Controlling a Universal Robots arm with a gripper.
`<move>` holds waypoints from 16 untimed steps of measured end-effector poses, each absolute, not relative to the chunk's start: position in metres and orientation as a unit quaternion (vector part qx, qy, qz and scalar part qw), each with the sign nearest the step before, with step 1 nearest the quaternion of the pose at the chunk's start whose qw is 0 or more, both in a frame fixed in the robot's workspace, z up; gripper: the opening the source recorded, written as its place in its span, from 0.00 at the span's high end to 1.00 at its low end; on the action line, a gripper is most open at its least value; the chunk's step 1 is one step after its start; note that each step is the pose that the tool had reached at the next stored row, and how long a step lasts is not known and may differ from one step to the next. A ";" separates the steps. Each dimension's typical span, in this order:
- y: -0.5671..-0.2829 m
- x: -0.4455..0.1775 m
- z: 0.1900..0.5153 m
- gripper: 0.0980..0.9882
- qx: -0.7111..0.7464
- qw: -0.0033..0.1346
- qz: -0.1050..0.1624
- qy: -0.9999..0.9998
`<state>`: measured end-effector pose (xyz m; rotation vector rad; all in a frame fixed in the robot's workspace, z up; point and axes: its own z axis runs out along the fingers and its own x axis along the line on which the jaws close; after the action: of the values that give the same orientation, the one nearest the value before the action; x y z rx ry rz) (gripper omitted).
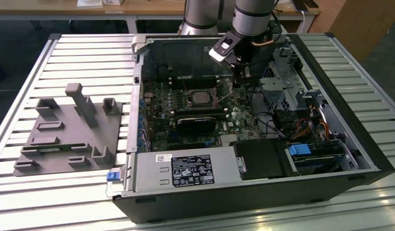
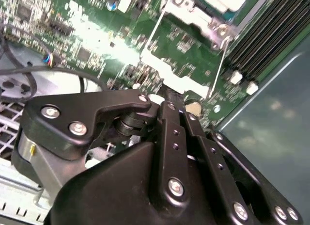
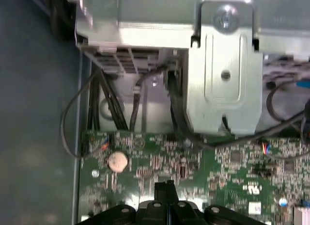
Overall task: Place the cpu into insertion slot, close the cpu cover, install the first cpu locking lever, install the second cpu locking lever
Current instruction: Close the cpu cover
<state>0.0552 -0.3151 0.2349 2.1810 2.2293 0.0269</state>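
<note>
Black gripper (image 1: 244, 73), fingers narrow & pressed together, hangs over green motherboard (image 1: 239, 124) in open black PC case (image 1: 249, 195), upper centre of exterior view, near silver-grey square cpu (image 1: 199, 97) on its exterior view's right.

Nothing printed can be read. The white sticker (image 1: 164, 158) and black label (image 1: 192, 172) on the grey power supply box (image 1: 146, 174) carry markings too small to make out.

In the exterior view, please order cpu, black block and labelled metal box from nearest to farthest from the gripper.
1. cpu, middle of the board.
2. black block, beside it, nearer the camera.
3. labelled metal box, at the case near edge.
</note>
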 end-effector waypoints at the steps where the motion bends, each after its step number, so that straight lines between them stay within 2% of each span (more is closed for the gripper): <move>1: -0.315 0.052 0.235 0.99 0.699 0.011 0.009 0.715; 16: -0.313 0.010 0.233 0.99 0.699 0.011 0.009 0.715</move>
<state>0.0097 -0.3131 0.2333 2.1810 2.2292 0.0271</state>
